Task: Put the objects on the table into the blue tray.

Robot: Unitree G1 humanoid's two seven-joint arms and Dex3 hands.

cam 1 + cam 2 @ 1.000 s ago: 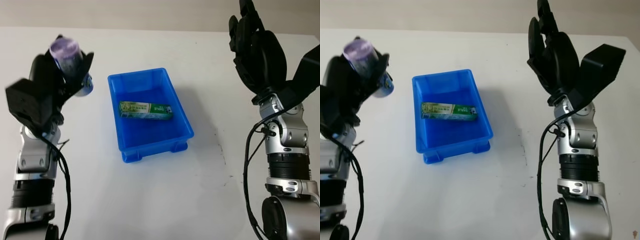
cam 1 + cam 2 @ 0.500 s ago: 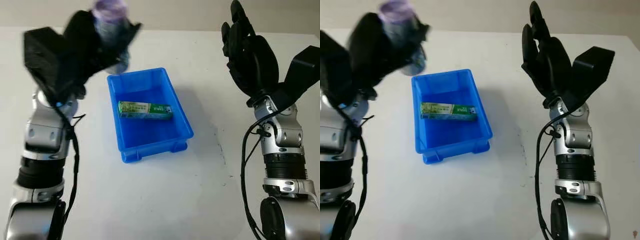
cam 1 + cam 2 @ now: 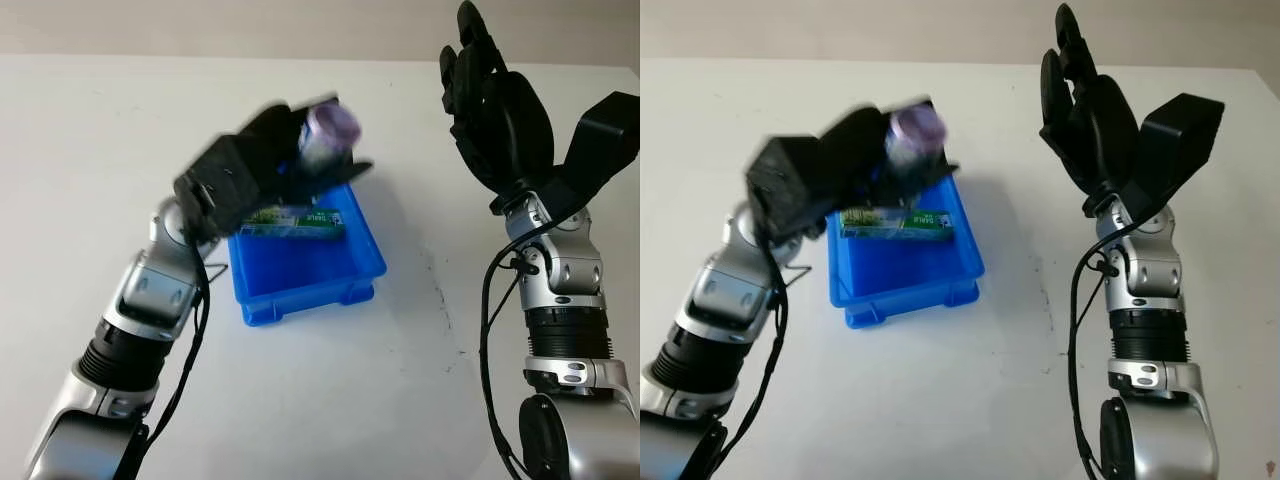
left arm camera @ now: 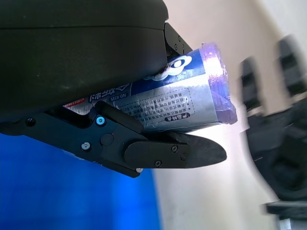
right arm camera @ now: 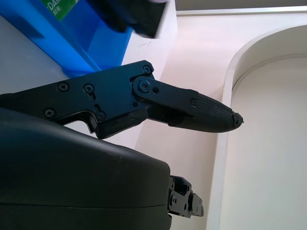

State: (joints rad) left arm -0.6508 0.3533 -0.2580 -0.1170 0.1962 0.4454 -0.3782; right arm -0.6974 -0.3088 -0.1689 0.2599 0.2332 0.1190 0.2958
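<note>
The left hand (image 3: pixel 285 165) grips the can (image 3: pixel 325 140) above the far end of the tray (image 3: pixel 345 283), its long axis tilted, the box (image 3: pixel 300 222) below, while the open right hand (image 3: pixel 495 110) hangs raised well apart.

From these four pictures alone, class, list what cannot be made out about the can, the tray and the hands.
- Can: its lower part is hidden by the left hand, blurred in both eye views.
- Can label: small print unreadable in the left wrist view.
- Green box: far edge partly covered by the left hand.
- Blue tray: far rim hidden behind that hand.
- Right hand: raised and open, palm side unseen.
</note>
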